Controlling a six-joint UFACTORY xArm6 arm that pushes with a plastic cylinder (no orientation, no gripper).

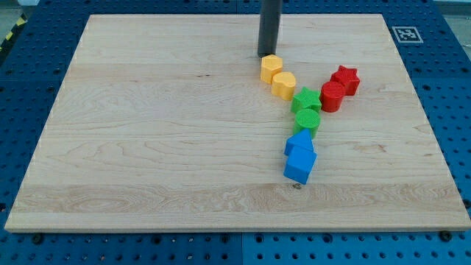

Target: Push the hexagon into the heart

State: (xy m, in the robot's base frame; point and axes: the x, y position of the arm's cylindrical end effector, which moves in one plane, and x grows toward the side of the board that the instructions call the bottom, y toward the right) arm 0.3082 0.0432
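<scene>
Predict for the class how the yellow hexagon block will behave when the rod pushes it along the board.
The yellow hexagon looks squat and flat-based, so it should slide, not roll or tip. My tip stands just above it in the view. The yellow heart seems to touch it, so both probably move together. An off-centre push may spin it.

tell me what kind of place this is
Probably a robotics lab bench: a wooden board lies on a blue perforated table, a printed marker tag sits at the board's corner, and my tip touches the yellow hexagon.
</scene>
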